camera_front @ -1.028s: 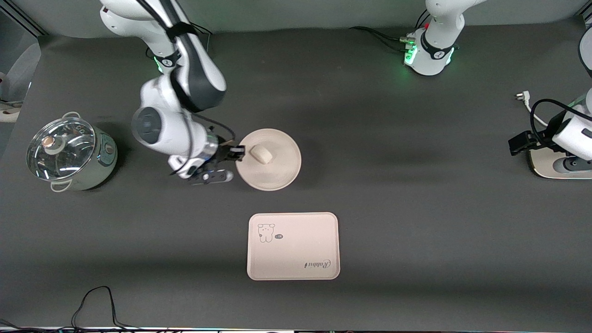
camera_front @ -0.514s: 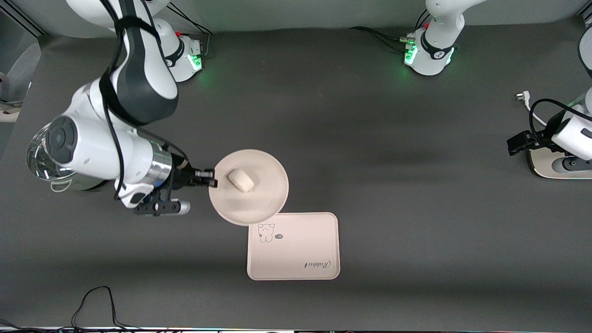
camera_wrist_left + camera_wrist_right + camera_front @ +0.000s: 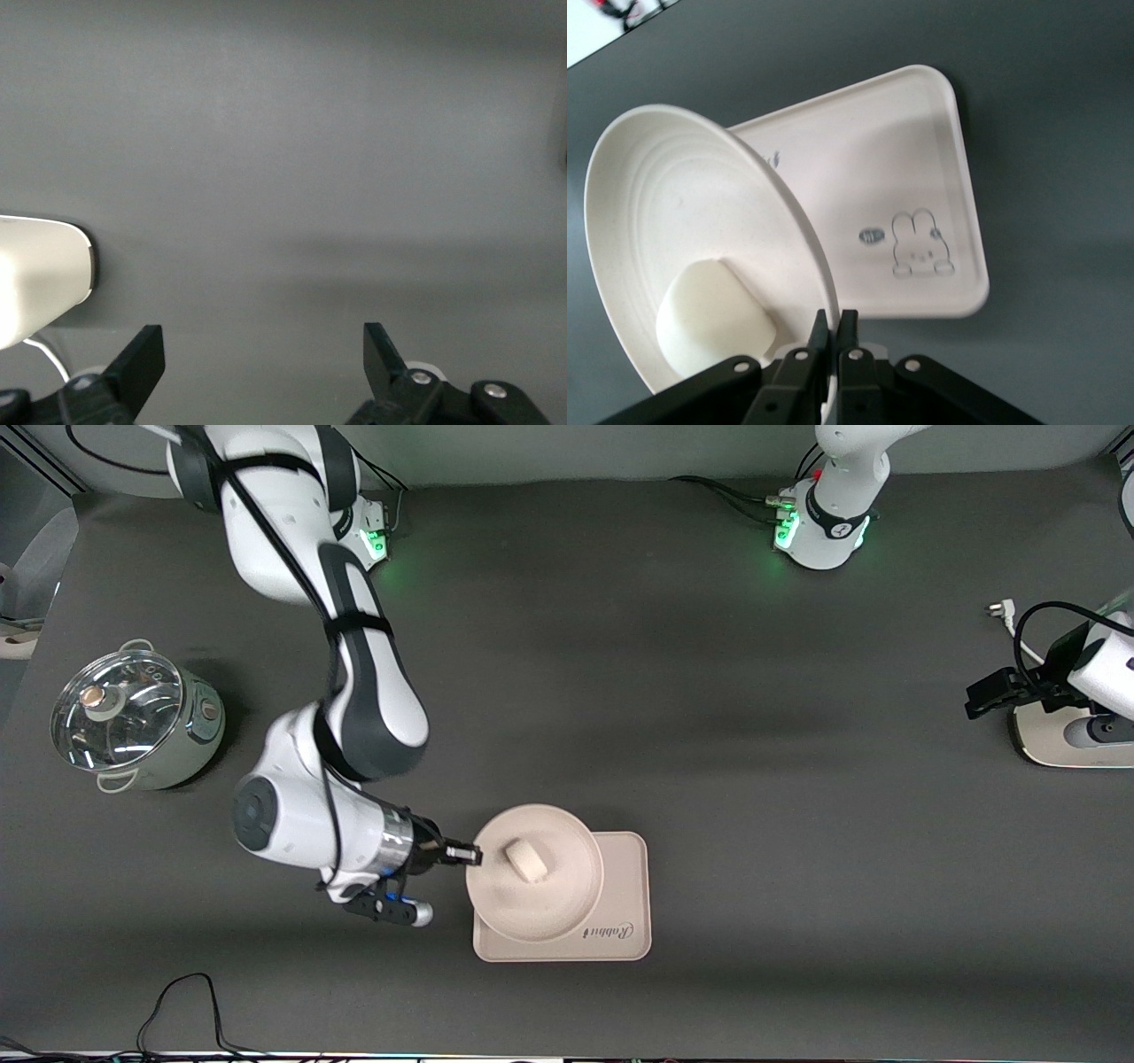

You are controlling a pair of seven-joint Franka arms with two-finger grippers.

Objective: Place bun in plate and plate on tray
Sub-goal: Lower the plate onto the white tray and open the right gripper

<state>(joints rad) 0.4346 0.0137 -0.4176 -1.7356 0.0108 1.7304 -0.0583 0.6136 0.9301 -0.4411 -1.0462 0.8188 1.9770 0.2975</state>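
Cursive word "Rabbit", upside down in front view, on cream-pink rectangular tray point(image 3: 624, 886), near its front-camera edge. No other legible text.

The bun point(image 3: 526, 862) sits in the plate point(image 3: 567, 895), and the plate is over the tray point(image 3: 631, 886), covering the tray's end toward the right arm. The right gripper point(image 3: 472, 856) is at the plate's rim, just off the tray's right-arm end. A lidded pot point(image 3: 133, 719) stands well apart from the tray, farther from the front camera at the right arm's end; the left gripper point(image 3: 992, 698) hangs over the table's left-arm end.
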